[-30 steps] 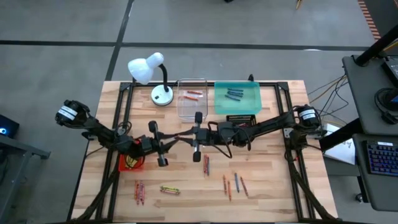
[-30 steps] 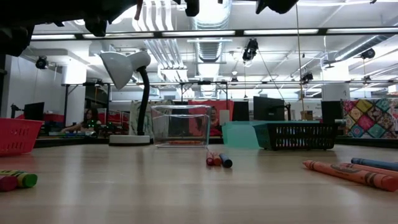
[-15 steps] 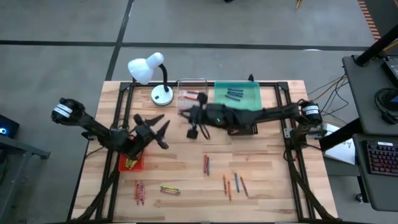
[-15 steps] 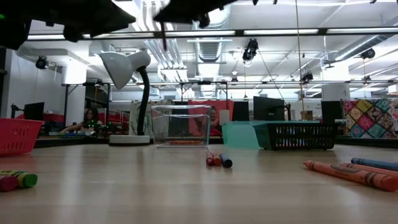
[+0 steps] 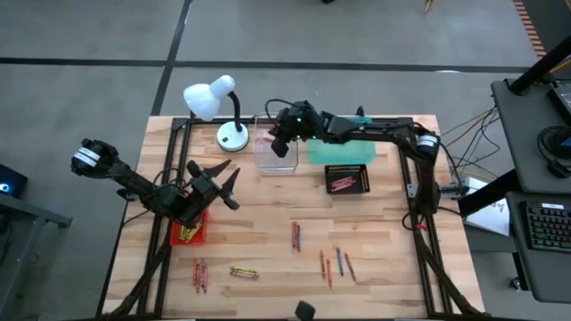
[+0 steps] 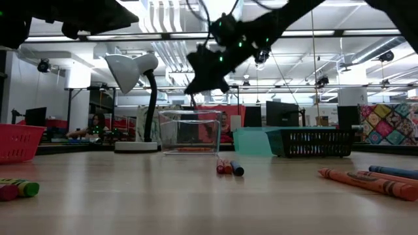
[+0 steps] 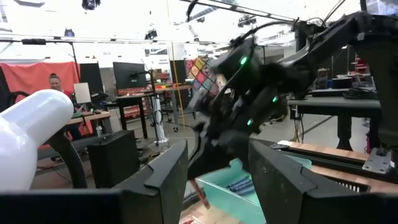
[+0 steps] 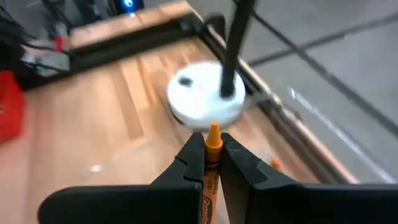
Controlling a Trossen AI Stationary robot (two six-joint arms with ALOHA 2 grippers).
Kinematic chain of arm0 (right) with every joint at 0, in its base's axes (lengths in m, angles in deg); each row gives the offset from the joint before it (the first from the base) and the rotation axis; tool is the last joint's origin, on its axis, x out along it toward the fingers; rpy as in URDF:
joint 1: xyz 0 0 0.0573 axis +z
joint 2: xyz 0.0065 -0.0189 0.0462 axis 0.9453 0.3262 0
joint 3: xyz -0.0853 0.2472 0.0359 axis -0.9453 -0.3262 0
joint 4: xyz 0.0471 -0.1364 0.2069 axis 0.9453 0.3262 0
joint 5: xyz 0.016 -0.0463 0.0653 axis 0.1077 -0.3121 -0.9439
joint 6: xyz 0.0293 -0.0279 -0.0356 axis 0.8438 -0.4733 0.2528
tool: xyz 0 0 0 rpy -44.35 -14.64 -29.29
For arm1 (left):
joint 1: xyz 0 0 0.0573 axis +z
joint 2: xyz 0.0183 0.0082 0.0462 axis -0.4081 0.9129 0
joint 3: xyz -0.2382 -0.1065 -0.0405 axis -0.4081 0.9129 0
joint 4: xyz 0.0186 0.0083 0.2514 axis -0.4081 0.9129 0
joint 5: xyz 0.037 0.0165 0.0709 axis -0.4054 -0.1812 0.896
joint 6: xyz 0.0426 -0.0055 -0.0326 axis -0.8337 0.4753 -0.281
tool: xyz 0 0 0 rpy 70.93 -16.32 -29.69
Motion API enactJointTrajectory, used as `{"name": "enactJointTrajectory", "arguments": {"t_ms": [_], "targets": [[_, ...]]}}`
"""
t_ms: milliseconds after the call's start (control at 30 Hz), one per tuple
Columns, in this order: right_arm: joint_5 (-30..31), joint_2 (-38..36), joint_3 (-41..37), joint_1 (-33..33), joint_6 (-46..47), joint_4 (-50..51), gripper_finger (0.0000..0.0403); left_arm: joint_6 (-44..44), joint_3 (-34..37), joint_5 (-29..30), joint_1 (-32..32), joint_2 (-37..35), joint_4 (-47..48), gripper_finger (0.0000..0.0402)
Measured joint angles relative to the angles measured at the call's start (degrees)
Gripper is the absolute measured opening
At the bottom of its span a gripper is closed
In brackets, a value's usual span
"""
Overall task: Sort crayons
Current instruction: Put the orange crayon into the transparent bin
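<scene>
The right gripper point(image 5: 284, 143) hangs above the clear plastic tray point(image 5: 276, 153) at the far edge of the wooden worktop point(image 5: 384, 241), its fingers point(image 8: 238, 163) clenched on a short orange wax crayon point(image 8: 212, 155), tip pointing forward past the fingertips. The wrist view shows that tip aimed toward the round white base of the desk lamp point(image 5: 232, 137), which stands just beside the tray, so the main risk is a badly placed release: let go too far toward the lamp and the crayon lands on the worktop outside the tray wall, or strikes the rim and bounces out. A drop from this height could also make the stick skip off the orange crayons already in the tray point(image 5: 277, 135). The teal tray point(image 5: 342, 141) with its blue crayons point(image 5: 336, 135) sits just on the tray's other side; drifting that way would put orange among blue and spoil the sort.

The left gripper point(image 5: 217, 185) waits with fingers spread and nothing between them, over the worktop's left edge near the red tray point(image 5: 188, 234). The two arms are well apart, so a clash looks unlikely for now.

Loose crayons point(image 5: 296, 235) lie scattered toward the worktop's near edge, beside the black box point(image 5: 348, 181) only in the loose sense; much of the sorting looks undone.
</scene>
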Motion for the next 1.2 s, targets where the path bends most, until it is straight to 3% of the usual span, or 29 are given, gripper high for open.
{"name": "enactJointTrajectory", "arguments": {"t_ms": [367, 767, 1200], "targets": [[0.0, 6.0, 0.9, -1.4, -1.6, 0.7, 0.0019, 0.0, 0.0, 0.1, 0.1, 0.1, 0.9, 0.0153], [0.1, 7.0, 1.3, -1.4, -0.5, -1.0, 0.0036, 0.0, 0.1, 0.5, 0.2, 0.1, 2.3, 0.0153], [0.0, 10.1, 10.6, -1.0, -2.0, 12.3, 0.0019, 0.0, 0.1, 0.5, 0.3, 0.1, 2.3, 0.0153]]}}
